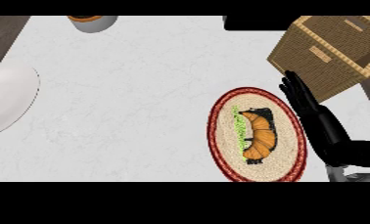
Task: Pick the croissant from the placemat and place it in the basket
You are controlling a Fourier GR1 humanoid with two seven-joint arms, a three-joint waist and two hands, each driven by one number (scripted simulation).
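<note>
The croissant [260, 137] lies on the placemat [224, 140], lower right of frame, its long axis running up-down. The right robot hand [311, 108], fingers straight and released, hangs just right of it; the basket [329, 54] waits upper right. Left hand unseen.

My left hand shows nowhere. Of my right arm I see only the right hand [318, 115] and a stub of grey forearm [345, 173], cut off at five o'clock. The basket [324, 56] runs off the right edge at two o'clock, so its far rim and most of its inside stay hidden. At nine o'clock a white plate [14, 96] is sliced by the left edge. At eleven o'clock a grey cup [92, 22] is cropped at the top (something orange inside, I cannot tell what). A dark shape [253, 22] at one o'clock is unreadable, as are the green marks [237, 127] beside the croissant [260, 137].
</note>
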